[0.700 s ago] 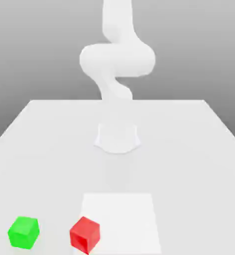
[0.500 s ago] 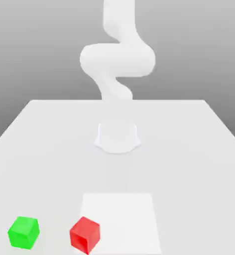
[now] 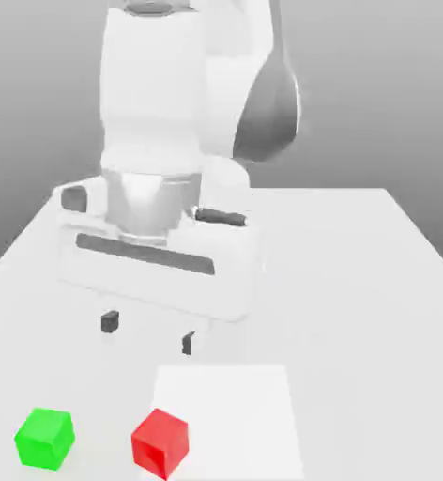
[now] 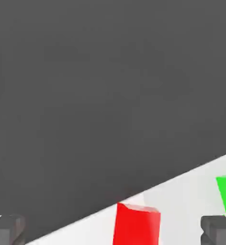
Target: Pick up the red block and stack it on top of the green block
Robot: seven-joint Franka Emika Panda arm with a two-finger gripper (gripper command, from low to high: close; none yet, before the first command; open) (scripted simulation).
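Red block [image 3: 160, 442] corner-on, green block [image 3: 45, 438] beside it, jaws spread wide, empty.

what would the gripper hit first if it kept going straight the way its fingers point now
Probably the red block: in the hand view it sits between the open fingers of the gripper. In the exterior view the red block lies just beyond the fingertips, with the green block off to the side. Depth is unclear.

Bright, even, shadowless simulator light; soft blur; nothing glares.
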